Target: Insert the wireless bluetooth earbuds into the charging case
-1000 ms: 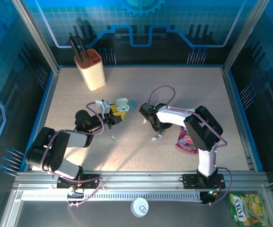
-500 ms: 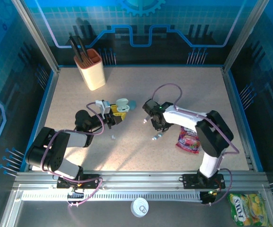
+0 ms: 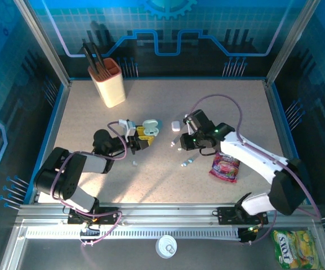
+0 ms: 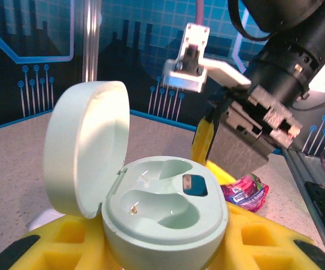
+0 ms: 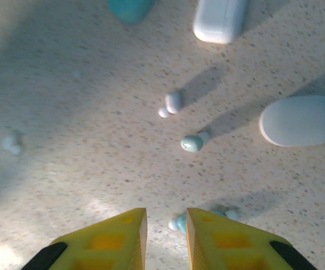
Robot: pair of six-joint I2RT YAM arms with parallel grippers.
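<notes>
Item: charging case (image 4: 165, 211), lid open, both wells empty. It is clamped upright in the left pincer (image 3: 143, 134), presumably as a steady receiver. Right pincer (image 5: 166, 225): narrow gap, light-blue earbud (image 5: 177, 223) on the table below its tips, not gripped. Other earbuds (image 5: 191, 143) lie loose on the table (image 5: 83, 169), at its 12 o'clock.

At least four earbuds (image 5: 173, 101), three pale cases (image 5: 303, 121).
</notes>
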